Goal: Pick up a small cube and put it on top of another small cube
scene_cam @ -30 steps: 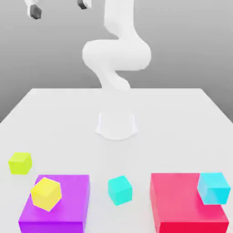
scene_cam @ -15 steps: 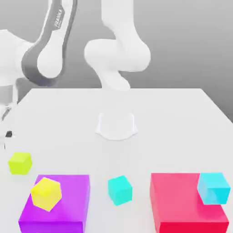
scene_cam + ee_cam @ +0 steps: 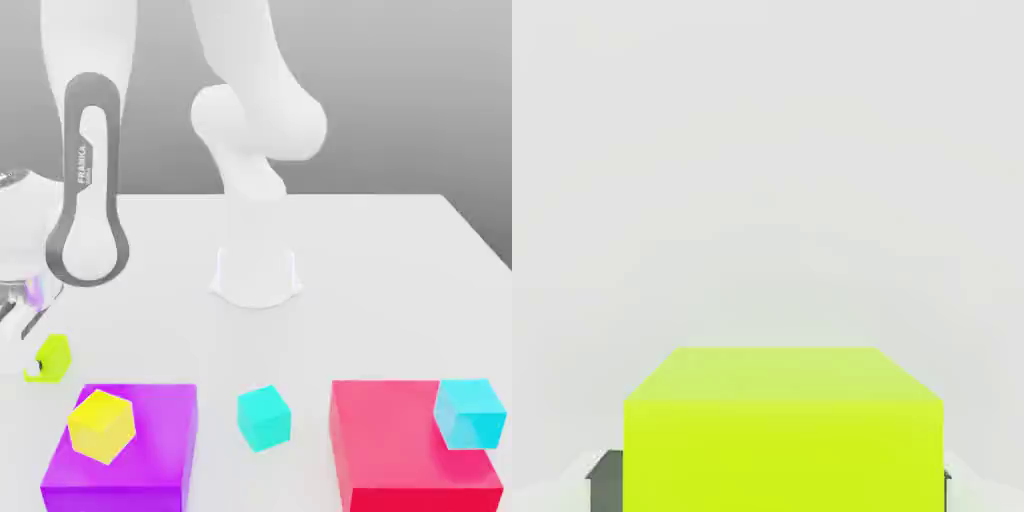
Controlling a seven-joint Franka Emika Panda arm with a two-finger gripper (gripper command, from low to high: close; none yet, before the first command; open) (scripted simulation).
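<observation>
Two-sidedly clasped the lime cube (image 3: 784,455) in the end effector (image 3: 784,492), exterior view's lower left, seemingly on the table (image 3: 360,280); gripped flat faces, probably for level stacking.

Fingers (image 3: 607,485) now around lime cube (image 3: 782,455)

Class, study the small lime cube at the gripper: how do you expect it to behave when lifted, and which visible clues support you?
The lime cube looks stiff: its edges stay straight between the gripper's fingers. Its flat faces should make it unlikely to roll or twist in the grip. The plain faces show no texture, so it might be slightly slippery.
</observation>
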